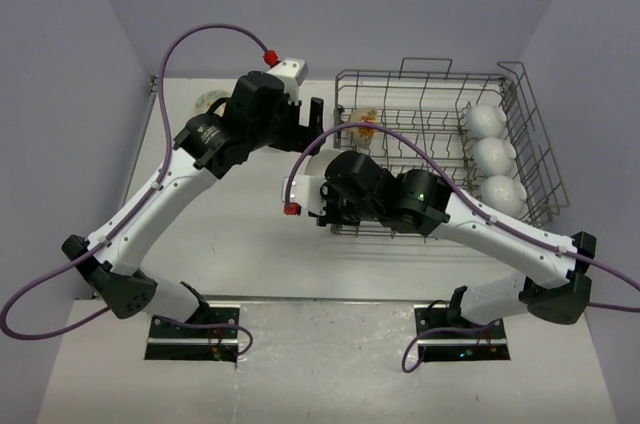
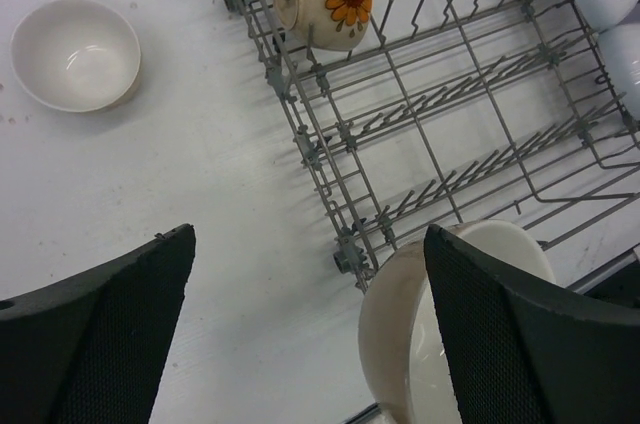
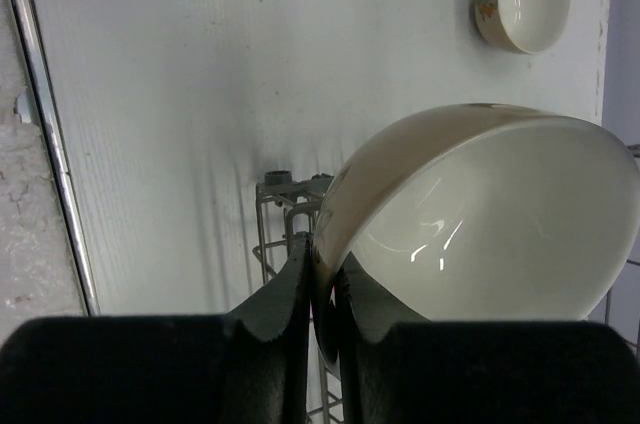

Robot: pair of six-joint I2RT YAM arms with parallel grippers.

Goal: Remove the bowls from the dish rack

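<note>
Right hand [image 3: 320,279] clamps a glossy cream bowl [image 3: 480,214] by its rim (left hand [image 2: 308,244] spread wide, empty) at the wire rack [image 2: 400,114] on the matte white tabletop [image 3: 180,94].

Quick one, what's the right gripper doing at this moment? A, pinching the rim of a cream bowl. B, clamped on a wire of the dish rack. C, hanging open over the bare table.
A: the right wrist view shows the right gripper shut on the rim of the cream bowl, whose glossy inside faces the camera.
</note>
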